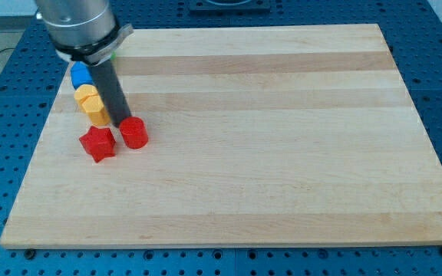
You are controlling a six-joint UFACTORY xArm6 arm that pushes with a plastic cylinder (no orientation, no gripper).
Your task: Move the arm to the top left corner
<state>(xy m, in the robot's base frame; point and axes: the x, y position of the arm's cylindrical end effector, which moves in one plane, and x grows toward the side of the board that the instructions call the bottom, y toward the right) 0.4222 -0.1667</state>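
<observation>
My dark rod comes down from the arm at the view's top left, and my tip (120, 122) rests on the wooden board (267, 153). The tip is just above and left of a red cylinder (134, 133) and appears to touch it. A red star-shaped block (97, 143) lies left of the cylinder, below-left of the tip. Two yellow blocks (91, 104) sit stacked close together left of the rod. A blue block (80, 75) lies above them, partly hidden by the arm. A sliver of green (115, 53) shows beside the arm's body.
The board lies on a blue perforated table (6, 153). The arm's grey body (79, 27) covers the board's top left corner area.
</observation>
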